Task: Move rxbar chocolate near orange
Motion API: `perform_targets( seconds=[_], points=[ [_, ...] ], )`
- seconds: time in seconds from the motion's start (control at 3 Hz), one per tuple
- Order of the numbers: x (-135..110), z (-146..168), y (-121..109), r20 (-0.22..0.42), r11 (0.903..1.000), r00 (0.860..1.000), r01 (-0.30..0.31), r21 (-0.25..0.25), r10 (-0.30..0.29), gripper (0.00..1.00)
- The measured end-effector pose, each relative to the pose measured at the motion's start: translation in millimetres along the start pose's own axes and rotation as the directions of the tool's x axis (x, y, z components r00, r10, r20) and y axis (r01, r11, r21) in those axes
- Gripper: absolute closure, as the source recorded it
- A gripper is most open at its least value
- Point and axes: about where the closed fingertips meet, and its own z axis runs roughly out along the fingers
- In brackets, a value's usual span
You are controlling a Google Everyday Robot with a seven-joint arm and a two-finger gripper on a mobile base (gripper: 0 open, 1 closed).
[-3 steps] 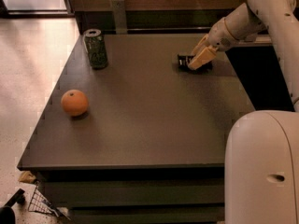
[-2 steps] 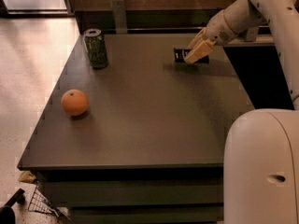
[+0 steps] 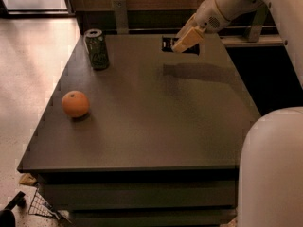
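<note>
Hand grips the rxbar chocolate above the far side of the surface.
The hand (image 3: pixel 186 40), at the end of the white arm (image 3: pixel 222 8) that reaches in from the upper right, is clamped on the rxbar chocolate (image 3: pixel 166 43). The black wrapper sticks out to the left of the tan fingers and hangs clear of the dark surface (image 3: pixel 151 126), with a shadow lying below it. The orange (image 3: pixel 75 103) rests near the left edge, well apart from the bar. A green can (image 3: pixel 96 49) stands upright at the far left corner, between orange and back edge.
</note>
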Motion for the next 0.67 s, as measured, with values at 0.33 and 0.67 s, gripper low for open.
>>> perform_targets(
  seconds=[0.33,0.67],
  points=[
    [-40,-19,25,-0.011,0.9977,1.0,-0.019,0.065,0.02,1.0],
    [-48,-7,71,-0.046,0.9982,0.997,-0.055,0.023,0.056,1.0]
  ],
)
